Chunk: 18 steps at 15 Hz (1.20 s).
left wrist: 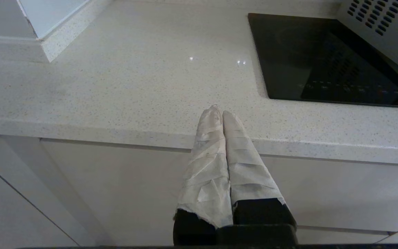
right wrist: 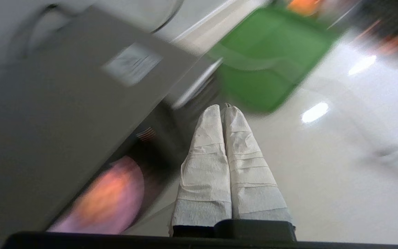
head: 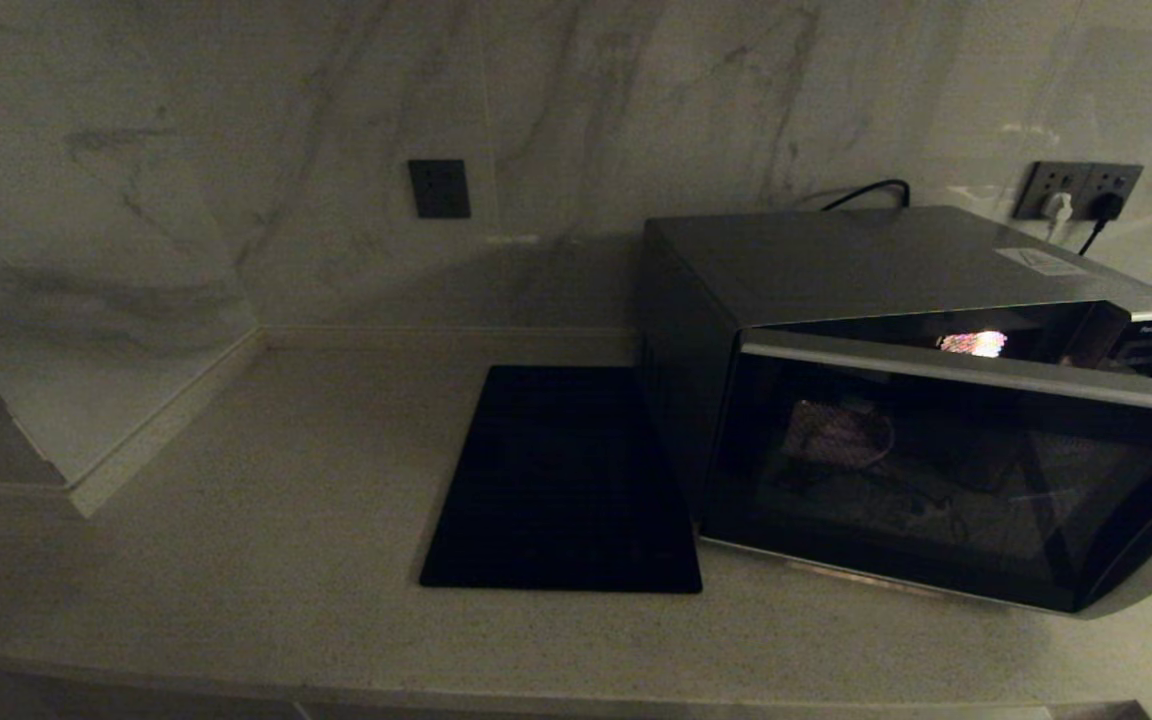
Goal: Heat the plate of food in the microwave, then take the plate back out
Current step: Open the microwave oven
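The grey-silver microwave (head: 886,270) stands on the counter at the right, its dark glass door (head: 936,470) swung ajar on its left side. Inside it lies the plate of food (right wrist: 109,197), a blurred lilac-and-orange round in the dark opening under the casing (right wrist: 47,103). A pink-lit bit of the plate (head: 976,343) shows in the gap above the door. My right gripper (right wrist: 223,107) is shut on nothing, over the counter by the microwave's front right corner, outside the head view. My left gripper (left wrist: 218,110) is shut and empty at the counter's front edge.
A flat black cooktop (head: 561,480) lies left of the microwave, touching its side (left wrist: 385,27). A green tray (right wrist: 271,69) sits past the microwave's right side, with blurred orange things beyond. Wall sockets (head: 1081,190) and a cable are behind. A wall corner (head: 86,470) juts in at the left.
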### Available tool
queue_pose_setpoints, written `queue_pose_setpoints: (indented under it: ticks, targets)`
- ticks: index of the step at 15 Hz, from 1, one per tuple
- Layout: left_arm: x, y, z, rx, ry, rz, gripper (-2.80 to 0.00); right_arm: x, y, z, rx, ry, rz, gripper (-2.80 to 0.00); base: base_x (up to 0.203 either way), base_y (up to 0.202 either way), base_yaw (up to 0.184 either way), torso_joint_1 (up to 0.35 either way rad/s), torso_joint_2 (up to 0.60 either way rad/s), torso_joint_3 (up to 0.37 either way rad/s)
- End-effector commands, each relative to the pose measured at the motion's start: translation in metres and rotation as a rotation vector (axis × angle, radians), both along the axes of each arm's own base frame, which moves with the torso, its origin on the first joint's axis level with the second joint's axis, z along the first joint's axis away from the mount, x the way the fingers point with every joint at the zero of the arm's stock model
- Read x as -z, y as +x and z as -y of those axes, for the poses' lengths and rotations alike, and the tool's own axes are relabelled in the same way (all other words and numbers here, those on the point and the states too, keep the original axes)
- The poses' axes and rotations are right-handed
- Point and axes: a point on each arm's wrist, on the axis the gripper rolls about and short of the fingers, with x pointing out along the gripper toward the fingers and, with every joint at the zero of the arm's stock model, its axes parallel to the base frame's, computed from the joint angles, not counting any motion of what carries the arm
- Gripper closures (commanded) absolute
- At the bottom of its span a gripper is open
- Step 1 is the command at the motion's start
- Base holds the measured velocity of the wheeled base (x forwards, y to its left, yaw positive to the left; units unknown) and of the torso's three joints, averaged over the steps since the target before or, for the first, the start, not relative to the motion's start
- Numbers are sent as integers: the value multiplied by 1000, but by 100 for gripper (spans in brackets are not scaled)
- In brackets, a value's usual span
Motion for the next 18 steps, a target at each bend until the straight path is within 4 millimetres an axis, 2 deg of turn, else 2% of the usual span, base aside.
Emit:
queue_pose_setpoints:
  ticks: [1, 4, 6, 10, 14, 18]
  targets:
    - [0, 0, 0, -1, -1, 0, 0, 6, 3, 17, -58, 206, -50, 0, 0, 0, 0, 0, 0, 0]
    - [0, 0, 0, -1, -1, 0, 0, 30, 9, 55, -15, 388, -143, 0, 0, 0, 0, 0, 0, 0]
    - [0, 0, 0, -1, -1, 0, 0, 46, 21, 72, -47, 505, -200, 0, 0, 0, 0, 0, 0, 0]
    - [0, 0, 0, -1, -1, 0, 0, 63, 38, 77, -157, 554, -276, 0, 0, 0, 0, 0, 0, 0]
    - [0, 0, 0, -1, -1, -1, 0, 78, 56, 81, -174, 568, -337, 0, 0, 0, 0, 0, 0, 0]
    - [0, 0, 0, -1, -1, 0, 0, 89, 71, 76, -205, 581, -381, 0, 0, 0, 0, 0, 0, 0]
